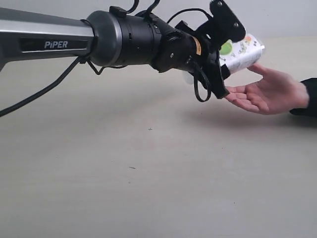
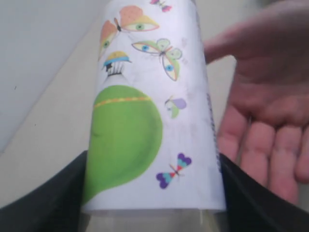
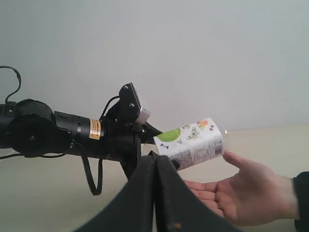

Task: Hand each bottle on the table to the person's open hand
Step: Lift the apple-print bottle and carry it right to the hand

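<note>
Nearest, toward 6 o'clock in the exterior view, the wide pale beige wood-grain tabletop [image 1: 148, 188] lies bare apart from a few tiny dark specks. Above it, the left grey-and-black robot arm [image 1: 49, 39] reaches in from 9 o'clock toward 2 o'clock. Its black left gripper [image 1: 224, 59] clamps a small clear plastic bottle with a green-and-white butterfly label [image 1: 242, 52] between both fingers, off the table and tilted, its free end pointing to 2 o'clock. Just beyond, at 3 o'clock, the person's open hand [image 1: 267, 91] waits palm up under the bottle, dark sleeve [image 1: 309, 96] at the wrist. The thumb tip is close to the bottle's end; contact cannot be told. The black right gripper [image 3: 155, 193], seen only from its own wrist, has its fingers pressed together on nothing.
</note>
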